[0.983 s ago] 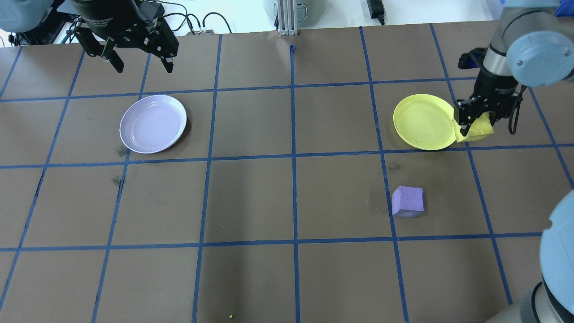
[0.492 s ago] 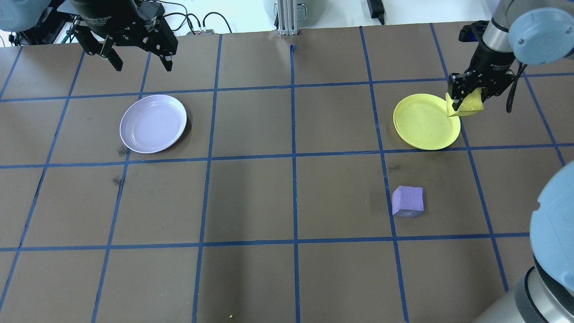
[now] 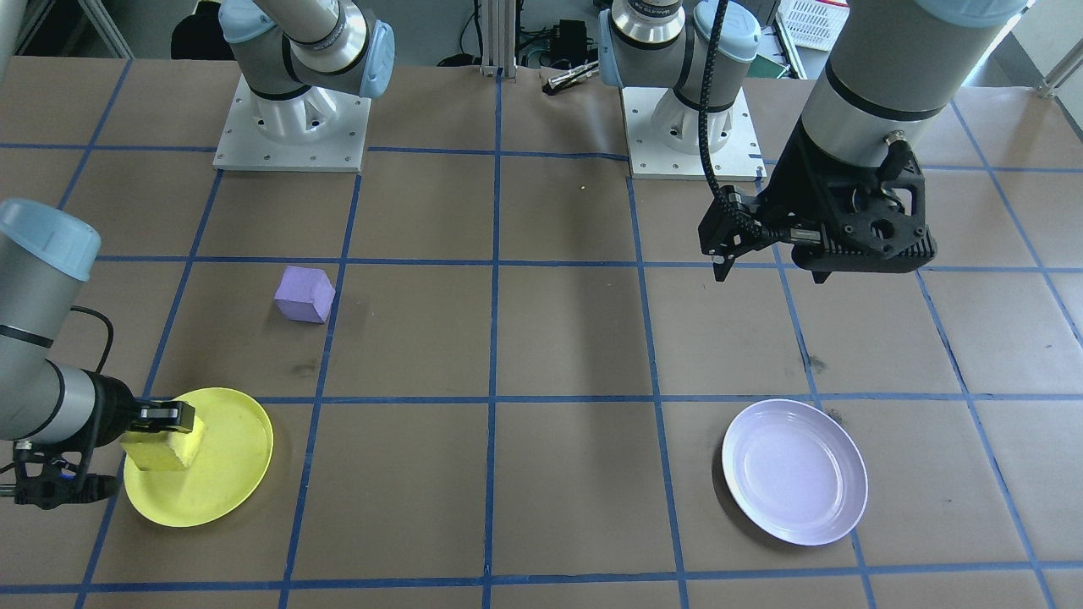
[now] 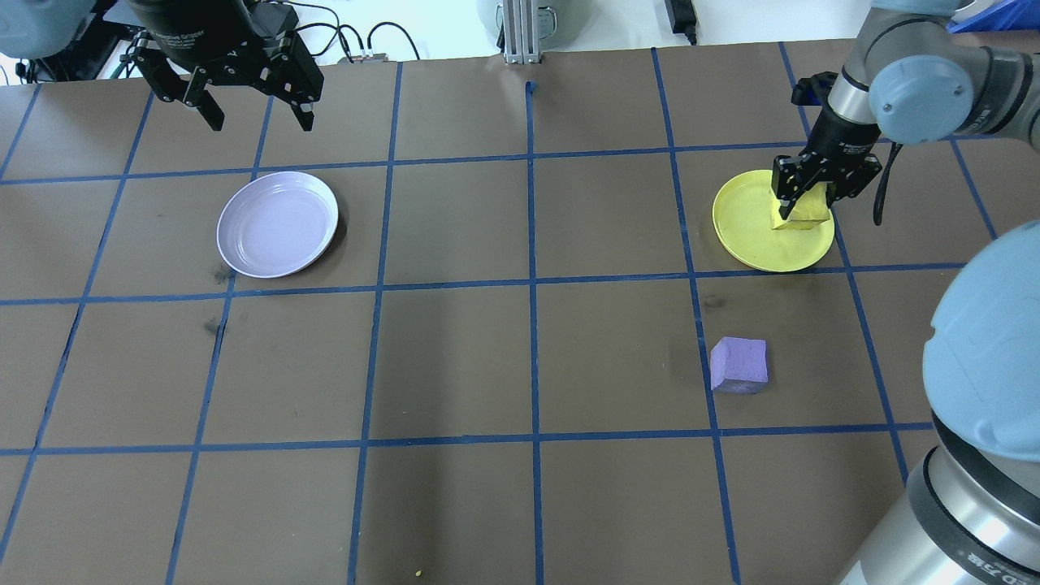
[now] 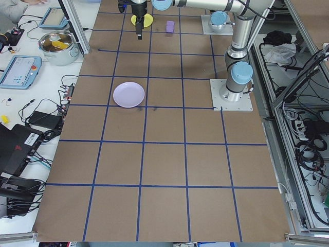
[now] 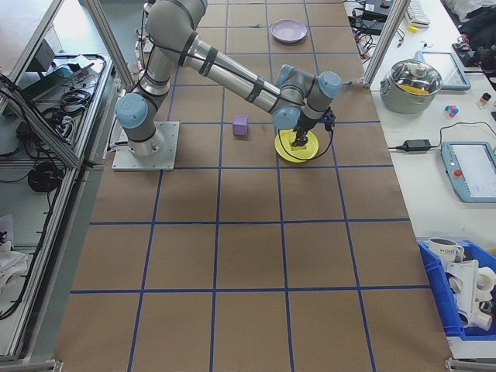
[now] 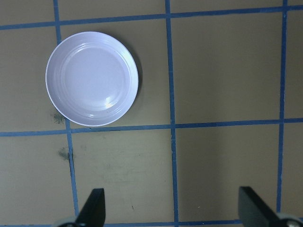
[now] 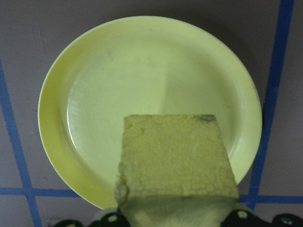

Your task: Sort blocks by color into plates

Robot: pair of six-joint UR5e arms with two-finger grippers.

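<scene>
**Yellow block held over the yellow plate, purple block on the table**

In the right wrist view the yellow block (image 8: 176, 161) fills the lower middle of the picture. Its near edge is cut off at the bottom and the fingers pinching it are hidden but for dark scraps at the frame's edge. Behind it lies the yellow plate (image 8: 94, 94), its rim whole except where the block covers it. That view cannot tell whether the block touches the plate.

The overhead view shows the right gripper (image 4: 804, 205) closed on the yellow block (image 4: 803, 214) above the plate's right part, and the front-facing view sets the block (image 3: 161, 448) over the plate's (image 3: 228, 474) edge nearest that arm; its underside is not visible there either.

The purple block (image 4: 738, 366) sits alone on the brown table (image 4: 520, 366), near the yellow plate but apart from it.

Farther off, the left wrist view shows two dark fingertips (image 7: 94, 208) spread wide at the bottom corners, nothing between them, and the lavender plate (image 7: 92, 78) empty on the table beneath. Overhead, the left gripper (image 4: 253, 114) hangs past the lavender plate (image 4: 277, 224), at the table's far edge.

The side views show both arms too small for their fingers to be read.
</scene>
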